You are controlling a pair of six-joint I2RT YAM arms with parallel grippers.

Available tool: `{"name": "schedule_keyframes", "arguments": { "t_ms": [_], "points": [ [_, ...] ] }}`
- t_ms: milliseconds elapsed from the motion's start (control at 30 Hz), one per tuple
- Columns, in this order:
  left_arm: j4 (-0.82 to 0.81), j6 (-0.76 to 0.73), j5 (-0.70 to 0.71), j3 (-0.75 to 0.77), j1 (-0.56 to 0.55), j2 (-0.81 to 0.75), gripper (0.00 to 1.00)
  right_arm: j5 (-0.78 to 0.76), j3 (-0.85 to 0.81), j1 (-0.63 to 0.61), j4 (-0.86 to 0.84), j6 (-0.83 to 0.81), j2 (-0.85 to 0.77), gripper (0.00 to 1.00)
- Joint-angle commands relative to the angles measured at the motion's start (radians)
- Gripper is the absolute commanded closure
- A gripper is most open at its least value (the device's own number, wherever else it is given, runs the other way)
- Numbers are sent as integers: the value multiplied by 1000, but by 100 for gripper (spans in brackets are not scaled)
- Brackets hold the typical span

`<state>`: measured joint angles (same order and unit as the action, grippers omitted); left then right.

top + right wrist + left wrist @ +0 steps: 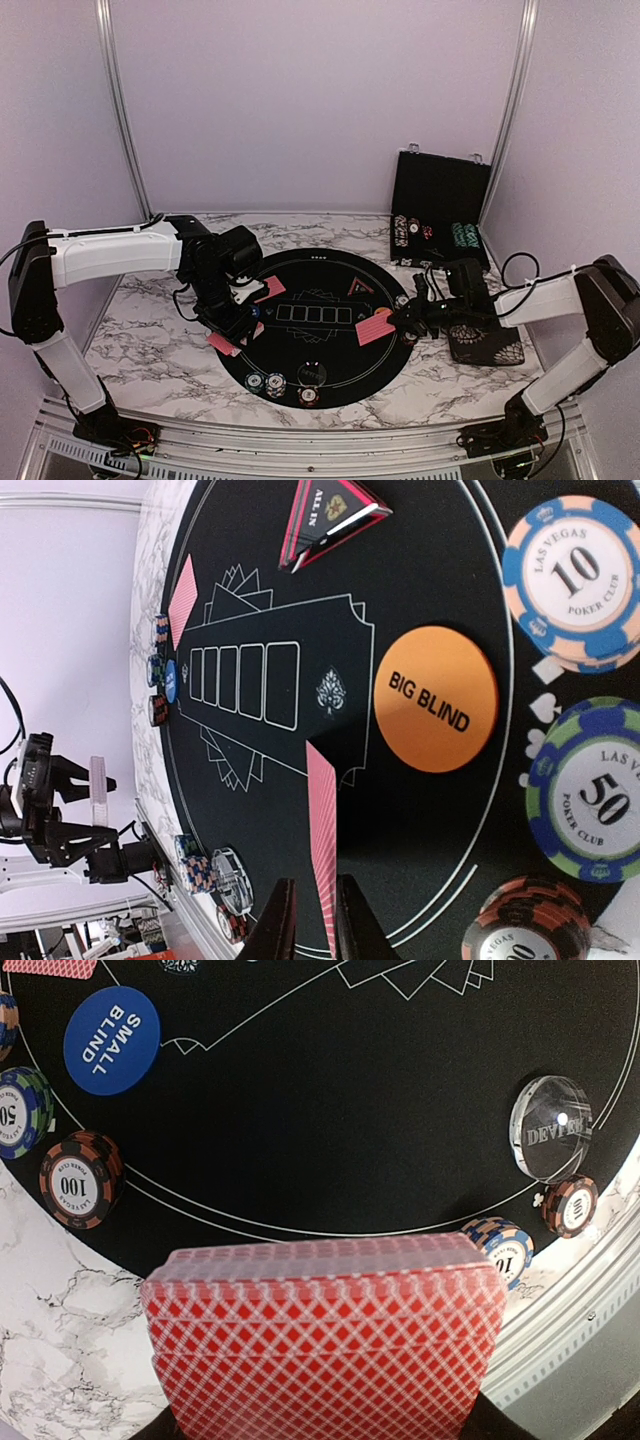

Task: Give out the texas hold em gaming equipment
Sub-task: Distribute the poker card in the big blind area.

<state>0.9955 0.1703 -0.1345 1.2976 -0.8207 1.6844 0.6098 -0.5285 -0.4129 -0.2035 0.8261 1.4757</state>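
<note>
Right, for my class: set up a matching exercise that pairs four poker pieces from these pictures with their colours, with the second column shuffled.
Things:
1. small blind button
2. big blind button
3. dealer button
4. deck of cards (backs)

Colours:
A. red
B. see-through
C. blue
D. orange

Pairs: 1-C, 2-D, 3-B, 4-A

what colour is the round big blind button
Round big blind button: orange, black lettering; best in the right wrist view.
</note>
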Motion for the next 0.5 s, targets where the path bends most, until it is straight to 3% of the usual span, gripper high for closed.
{"name": "schedule_keyframes", "arguments": {
  "t_ms": [0,467],
  "points": [
    [11,-14,-16,-12,5,5,44,-55,-26,-30,82,-48,-29,86],
    [6,-11,-26,-19,4,4,43,-227,-82,-81,301,-128,-112,80]
  ]
}}
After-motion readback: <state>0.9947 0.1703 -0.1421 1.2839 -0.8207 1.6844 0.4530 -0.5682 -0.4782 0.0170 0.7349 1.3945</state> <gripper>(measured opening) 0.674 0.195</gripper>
